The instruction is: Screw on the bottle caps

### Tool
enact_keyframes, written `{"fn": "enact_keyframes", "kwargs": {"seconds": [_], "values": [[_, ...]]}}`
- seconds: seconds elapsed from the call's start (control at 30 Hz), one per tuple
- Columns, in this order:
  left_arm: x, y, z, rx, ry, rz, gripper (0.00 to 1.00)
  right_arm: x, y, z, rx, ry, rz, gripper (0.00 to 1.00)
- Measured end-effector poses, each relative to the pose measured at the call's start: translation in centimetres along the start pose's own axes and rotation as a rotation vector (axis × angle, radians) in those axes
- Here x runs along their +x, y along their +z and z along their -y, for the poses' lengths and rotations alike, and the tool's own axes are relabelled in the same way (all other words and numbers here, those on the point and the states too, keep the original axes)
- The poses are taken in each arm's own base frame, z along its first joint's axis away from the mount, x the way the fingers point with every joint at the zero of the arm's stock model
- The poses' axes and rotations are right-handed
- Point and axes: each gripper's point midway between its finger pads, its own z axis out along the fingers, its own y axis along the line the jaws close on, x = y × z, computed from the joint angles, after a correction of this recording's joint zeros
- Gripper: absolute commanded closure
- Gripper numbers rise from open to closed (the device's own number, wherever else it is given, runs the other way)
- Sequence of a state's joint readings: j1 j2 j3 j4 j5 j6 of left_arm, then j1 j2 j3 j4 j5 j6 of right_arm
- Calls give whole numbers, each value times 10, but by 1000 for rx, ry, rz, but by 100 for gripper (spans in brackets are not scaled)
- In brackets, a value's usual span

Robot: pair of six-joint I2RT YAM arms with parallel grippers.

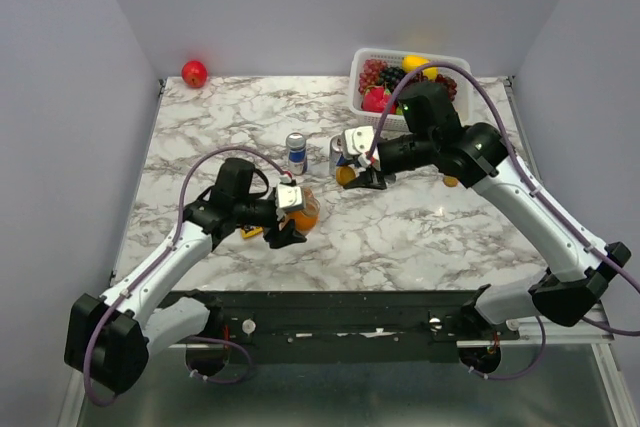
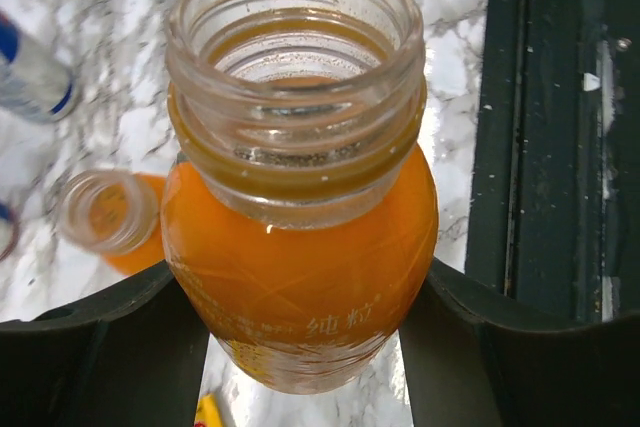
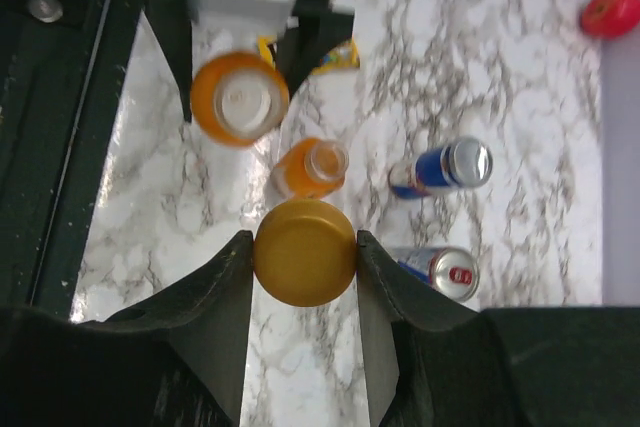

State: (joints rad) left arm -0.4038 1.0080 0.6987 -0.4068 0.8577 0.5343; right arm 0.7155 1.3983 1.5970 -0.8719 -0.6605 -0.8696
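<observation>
Left gripper (image 1: 295, 215) clamps uncapped bottle (image 2: 300, 247); right gripper (image 1: 358, 173) pinches orange cap (image 3: 305, 252). Second bottle (image 3: 310, 167) also open; no capping done.

Glossy clear bottle (image 2: 300, 267); smooth matt gold cap (image 3: 305, 252); polished marble-look table (image 1: 450, 237); shiny metal cans (image 3: 445, 165); white plastic basket (image 1: 356, 82).

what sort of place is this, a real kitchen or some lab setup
Most likely a lab robot cell, not a kitchen: plain walls box in a marble-patterned table, two robot arms are bolted at its edge, and the fruit basket and cans look like staged props.
</observation>
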Motion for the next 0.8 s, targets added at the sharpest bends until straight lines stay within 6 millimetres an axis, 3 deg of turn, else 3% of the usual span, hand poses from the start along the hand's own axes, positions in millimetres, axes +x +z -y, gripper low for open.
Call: {"fn": "enact_keyframes", "kwargs": {"seconds": [0.07,0.13,0.5,0.8], "values": [[0,9,8,46,12,-3,100,-19,-5,-6,-31,-41,48,58],[-3,16,15,82,32,4,100,-25,-1,-13,-76,-60,67,57],[-26,29,28,149,98,29,100,-10,39,-58,-296,-98,30,56],[-28,29,28,150,99,30,100,-5,48,-63,-319,-118,8,56]]}}
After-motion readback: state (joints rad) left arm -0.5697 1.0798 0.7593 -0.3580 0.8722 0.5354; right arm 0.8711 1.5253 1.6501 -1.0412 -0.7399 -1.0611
